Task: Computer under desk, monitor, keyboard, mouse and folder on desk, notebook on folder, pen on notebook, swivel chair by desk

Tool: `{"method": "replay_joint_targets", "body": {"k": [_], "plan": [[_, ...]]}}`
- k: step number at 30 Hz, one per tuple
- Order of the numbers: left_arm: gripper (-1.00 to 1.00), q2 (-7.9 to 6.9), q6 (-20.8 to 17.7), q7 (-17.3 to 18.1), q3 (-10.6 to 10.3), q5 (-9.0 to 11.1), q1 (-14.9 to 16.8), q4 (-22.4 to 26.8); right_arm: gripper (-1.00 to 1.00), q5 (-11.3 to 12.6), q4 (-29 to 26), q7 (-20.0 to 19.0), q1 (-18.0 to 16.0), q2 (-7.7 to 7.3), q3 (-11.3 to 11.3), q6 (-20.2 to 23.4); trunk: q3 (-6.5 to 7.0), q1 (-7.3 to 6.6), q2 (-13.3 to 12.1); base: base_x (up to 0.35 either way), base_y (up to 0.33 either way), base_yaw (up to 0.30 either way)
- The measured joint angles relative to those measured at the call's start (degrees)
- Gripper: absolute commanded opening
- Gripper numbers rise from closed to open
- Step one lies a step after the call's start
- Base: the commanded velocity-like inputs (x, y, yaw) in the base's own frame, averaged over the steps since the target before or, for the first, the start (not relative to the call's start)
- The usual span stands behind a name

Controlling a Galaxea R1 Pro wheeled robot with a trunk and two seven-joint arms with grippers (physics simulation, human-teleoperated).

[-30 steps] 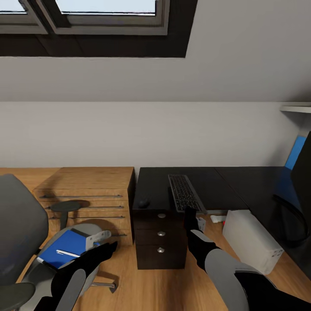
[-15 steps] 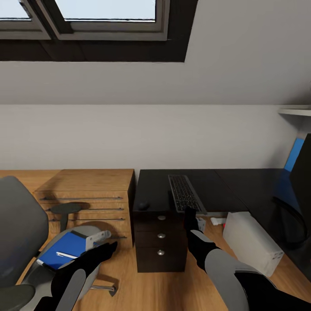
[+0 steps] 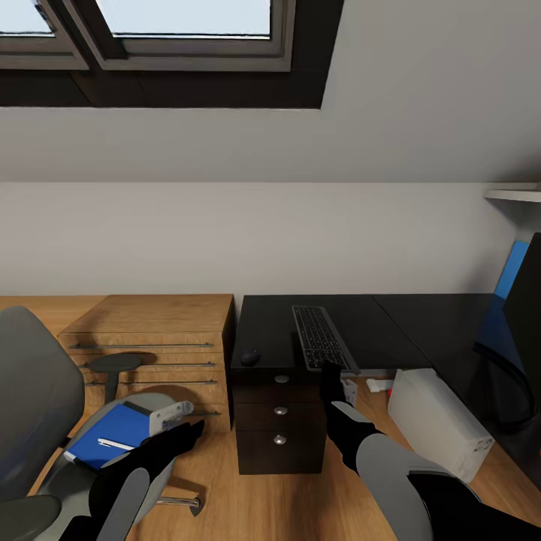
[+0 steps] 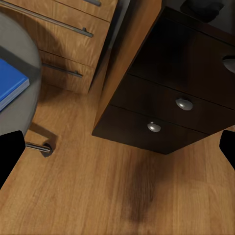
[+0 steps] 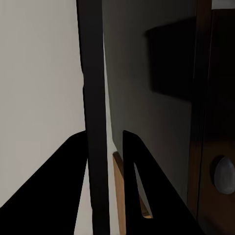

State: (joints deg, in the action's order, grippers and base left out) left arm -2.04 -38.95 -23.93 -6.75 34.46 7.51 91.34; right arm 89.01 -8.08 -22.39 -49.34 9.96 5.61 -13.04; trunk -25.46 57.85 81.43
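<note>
The keyboard (image 3: 321, 336) is held just above the black desk (image 3: 391, 323), its near end over the front edge. My right gripper (image 3: 329, 370) is shut on that end; the right wrist view shows the keyboard's thin edge (image 5: 93, 98) between the fingers (image 5: 134, 176). The mouse (image 3: 250, 356) sits at the desk's left front corner. The monitor (image 3: 527, 308) stands at the far right, and the computer (image 3: 439, 421) is on the floor under the desk. The folder (image 3: 113, 434) with the pen (image 3: 116, 443) lies on the swivel chair (image 3: 34, 391). My left gripper (image 3: 188, 434), beside the seat, is open (image 4: 117, 152). The notebook is out of view.
A light wooden chest (image 3: 154, 330) stands between chair and desk. The desk's drawer unit (image 3: 279, 421) has silver knobs (image 4: 184, 104). Small white and red items (image 3: 378, 383) lie on the floor under the desk. A sloped ceiling with a skylight (image 3: 188, 15) hangs overhead.
The head view tilted slightly between the first two frames, so everything sits a little lower. Neither arm nor any object has visibly moved.
</note>
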Motion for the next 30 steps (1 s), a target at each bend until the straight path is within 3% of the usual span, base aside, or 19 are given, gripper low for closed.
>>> {"method": "replay_joint_targets", "body": {"k": [24,30], "plan": [[1.0,0.12,0.1,0.0,0.0,0.0,0.0,0.0,-1.0,0.0,0.0,0.0,0.0,0.0,-0.1,-0.1,0.93,0.0,0.0,0.0,0.0,0.001],[1.0,0.15,0.1,0.0,0.0,0.0,0.0,0.0,-1.0,0.0,0.6,0.0,0.0,0.01,0.0,-0.2,0.92,0.0,0.0,0.0,0.0,0.178]]}}
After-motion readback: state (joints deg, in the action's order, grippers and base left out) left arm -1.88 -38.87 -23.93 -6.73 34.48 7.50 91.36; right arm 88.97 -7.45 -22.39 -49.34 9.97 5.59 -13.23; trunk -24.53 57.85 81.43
